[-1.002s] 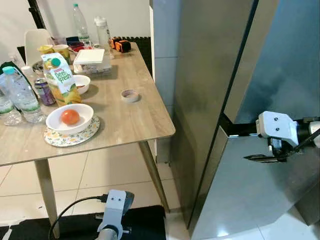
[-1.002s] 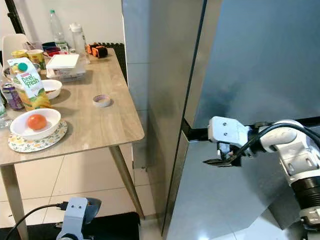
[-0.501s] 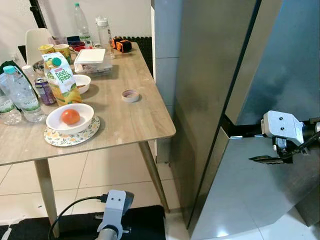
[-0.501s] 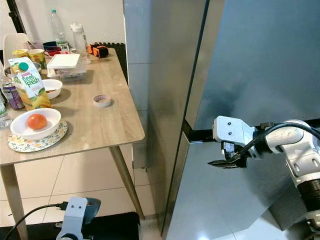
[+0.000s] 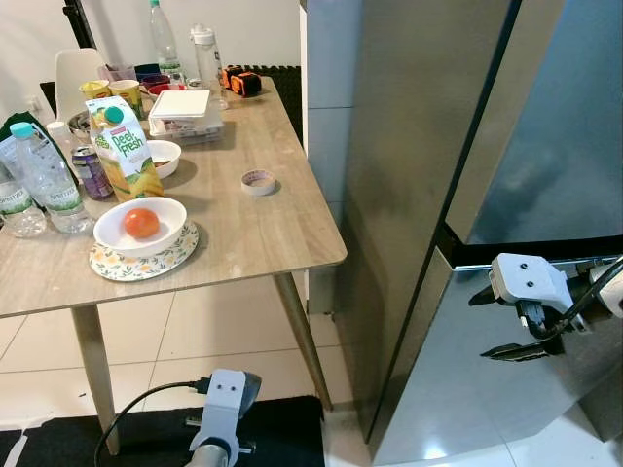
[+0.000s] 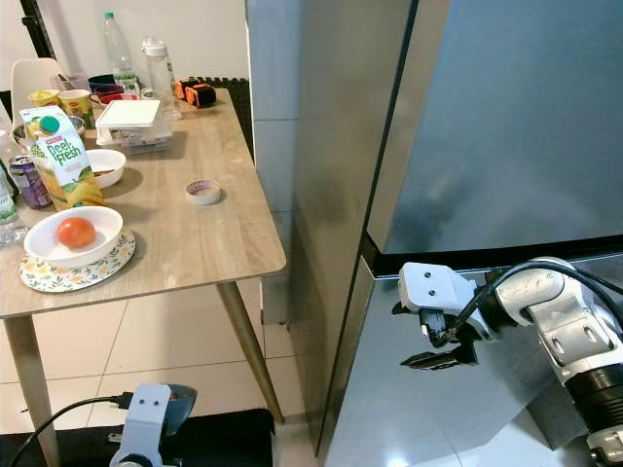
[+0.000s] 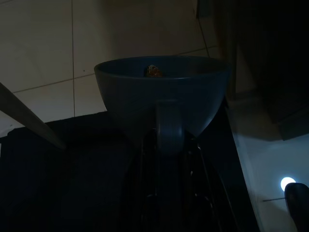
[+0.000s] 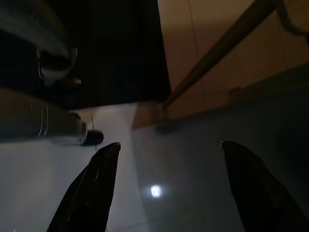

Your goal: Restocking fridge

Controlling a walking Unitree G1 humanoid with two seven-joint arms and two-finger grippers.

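A: Where do we have the right gripper (image 6: 426, 336)?

B: Reached across the fridge (image 6: 467, 146) lower door, just under the door seam, fingers spread wide, gripping nothing.

A: Left gripper (image 7: 164, 193)?

B: Hangs low; too dark, we can't tell its fingers. On the table (image 5: 253, 233) we count one juice carton (image 5: 125, 151), one tomato (image 5: 141, 223).

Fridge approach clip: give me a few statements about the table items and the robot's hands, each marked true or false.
1. An orange fruit lies in the white bowl. True.
2. The juice carton lies tipped on its side. False: it stands upright.
3. The right hand is open in front of the lower fridge door. True.
4. The left hand holds a water bottle. False: it holds a bowl.
5. The tape roll sits on the floor. False: it lies on the table.
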